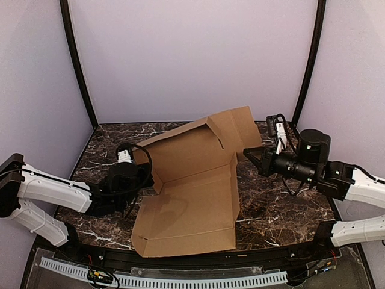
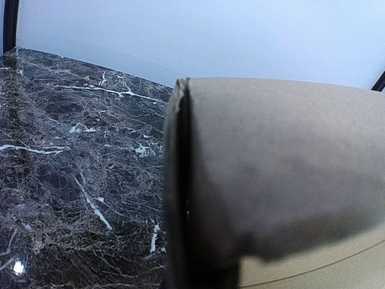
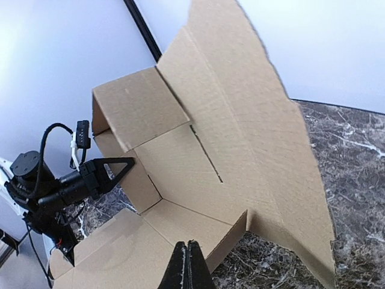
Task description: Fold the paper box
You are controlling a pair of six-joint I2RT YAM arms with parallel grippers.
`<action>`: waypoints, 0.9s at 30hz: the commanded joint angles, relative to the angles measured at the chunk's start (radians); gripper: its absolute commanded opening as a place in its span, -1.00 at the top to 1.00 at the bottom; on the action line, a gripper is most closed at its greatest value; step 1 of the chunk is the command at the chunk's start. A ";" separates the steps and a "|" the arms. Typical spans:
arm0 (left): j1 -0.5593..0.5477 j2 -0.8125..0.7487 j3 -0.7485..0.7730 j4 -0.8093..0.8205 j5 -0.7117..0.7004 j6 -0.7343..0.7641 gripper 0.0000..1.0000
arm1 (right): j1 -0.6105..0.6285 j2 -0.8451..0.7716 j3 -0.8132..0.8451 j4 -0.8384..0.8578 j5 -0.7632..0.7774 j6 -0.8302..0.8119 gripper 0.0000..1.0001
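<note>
The left arm reaches in low from the left. Its hand (image 3: 123, 165) is shut against the raised left wall of the paper box (image 1: 192, 198). That arm's own camera is half filled with cardboard, so I cannot tell whether the hand pinches the wall or only presses on it. The right arm stretches in level from the right. Its hand (image 3: 186, 250) is closed, fingers together and holding nothing, with the tips just at the box's right side flap. The box lies in the middle of the table (image 1: 271, 211), base panel flat and lid panel tilted up on the far side.
</note>
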 commanded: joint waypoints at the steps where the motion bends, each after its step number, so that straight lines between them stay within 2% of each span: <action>1: 0.010 -0.035 -0.005 0.002 0.017 -0.021 0.99 | 0.029 -0.006 0.062 -0.077 0.001 -0.230 1.00; 5: 0.012 -0.039 -0.001 0.004 0.038 -0.009 0.99 | 0.043 0.048 0.112 -0.154 -0.031 -0.341 1.00; 15: 0.031 -0.063 0.001 -0.011 0.127 0.011 0.99 | 0.047 0.159 0.233 -0.289 0.057 -0.474 1.00; 27: 0.046 -0.077 -0.004 -0.019 0.207 0.018 0.99 | 0.047 0.104 0.210 -0.382 0.098 -0.524 1.00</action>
